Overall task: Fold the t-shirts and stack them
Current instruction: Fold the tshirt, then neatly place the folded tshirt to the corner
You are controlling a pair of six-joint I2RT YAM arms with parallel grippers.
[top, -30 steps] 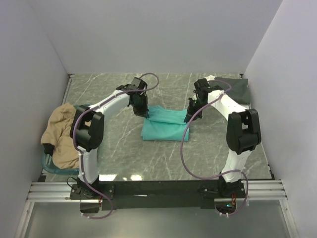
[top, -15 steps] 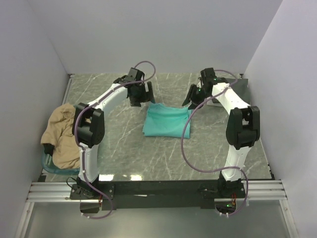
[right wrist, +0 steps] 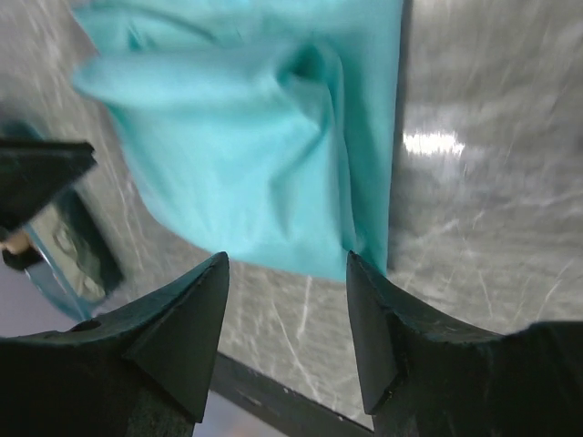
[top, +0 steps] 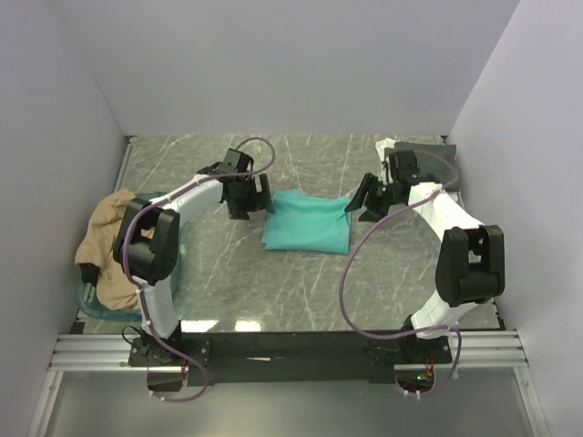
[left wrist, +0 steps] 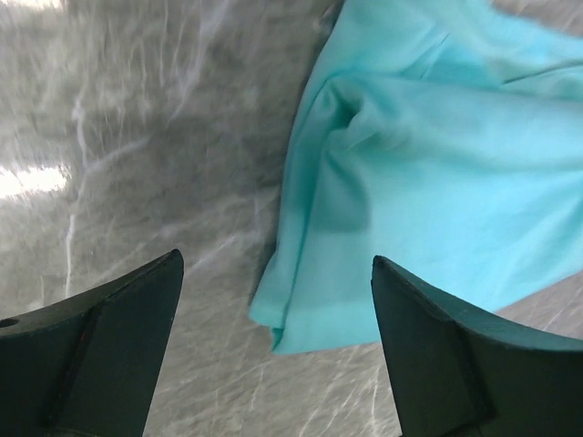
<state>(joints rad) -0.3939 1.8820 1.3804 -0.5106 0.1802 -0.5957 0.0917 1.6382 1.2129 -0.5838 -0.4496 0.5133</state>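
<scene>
The teal-green t-shirt (top: 307, 222) lies folded into a rumpled rectangle with uneven edges, between the left gripper (left wrist: 275, 262) and right gripper (right wrist: 287, 259), both spread apart and empty

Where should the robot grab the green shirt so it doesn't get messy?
Pinch the teal-green t-shirt at its left and right edges, where the folded layers stack up, one arm's jaws per side, coming down from above. It lies flat and limp on the table, so a middle grab would probably bunch it; both open jaws hover beside those edges.
</scene>
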